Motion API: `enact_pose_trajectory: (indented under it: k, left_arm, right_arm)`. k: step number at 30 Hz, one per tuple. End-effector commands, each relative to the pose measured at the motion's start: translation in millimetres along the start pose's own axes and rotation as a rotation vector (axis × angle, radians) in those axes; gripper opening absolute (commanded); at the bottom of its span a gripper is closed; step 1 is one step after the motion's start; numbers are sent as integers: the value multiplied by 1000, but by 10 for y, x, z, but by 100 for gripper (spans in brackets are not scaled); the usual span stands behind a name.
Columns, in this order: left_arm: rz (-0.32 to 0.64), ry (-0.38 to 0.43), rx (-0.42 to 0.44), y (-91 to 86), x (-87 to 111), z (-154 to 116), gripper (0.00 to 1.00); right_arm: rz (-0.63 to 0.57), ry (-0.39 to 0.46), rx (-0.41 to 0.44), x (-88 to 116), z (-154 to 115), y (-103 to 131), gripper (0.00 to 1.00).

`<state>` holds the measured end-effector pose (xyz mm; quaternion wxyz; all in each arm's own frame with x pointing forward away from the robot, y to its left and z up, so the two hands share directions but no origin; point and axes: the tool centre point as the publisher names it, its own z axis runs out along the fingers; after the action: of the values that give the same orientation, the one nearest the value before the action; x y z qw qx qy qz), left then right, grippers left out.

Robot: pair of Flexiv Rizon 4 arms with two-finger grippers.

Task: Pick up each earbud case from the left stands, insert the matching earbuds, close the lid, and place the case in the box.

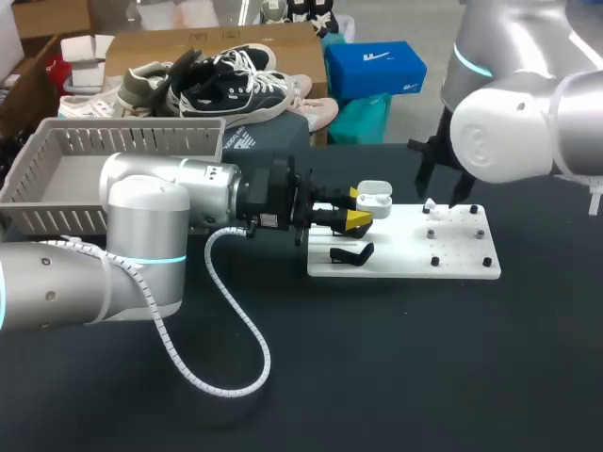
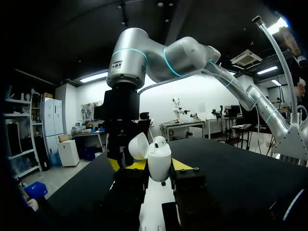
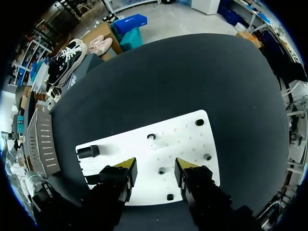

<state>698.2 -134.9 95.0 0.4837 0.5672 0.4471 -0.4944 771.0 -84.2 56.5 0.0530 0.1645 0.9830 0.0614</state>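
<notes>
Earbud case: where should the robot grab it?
Grip the earbud case by the two sides of its rounded lower body, coming in level, the way the left gripper points. It stands upright with its lid flipped open, so the top likely gives no hold.

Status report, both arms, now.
Left gripper at white earbud case, lid open, grip unconfirmed. Right gripper open, empty, above white board. No obstruction seen.

One open white earbud case [image 1: 374,199], two black stands [image 1: 351,254], one white board [image 1: 405,247] and one grey basket [image 1: 132,139].
</notes>
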Motion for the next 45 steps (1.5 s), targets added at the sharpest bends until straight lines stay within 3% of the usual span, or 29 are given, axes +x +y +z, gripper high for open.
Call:
enact_pose_trajectory:
  k: [1,20,45]
  left_arm:
    - [1,-2,-2,-6,4,2,0]
    - [1,-2,-2,-6,4,2,0]
    - [1,-2,-2,-6,4,2,0]
  right_arm:
    - [30,16,-4,-15,50,19,48]
    - [140,4,-48,-22,226,40,42]
    - [153,-2,-35,-112,322,93,27]
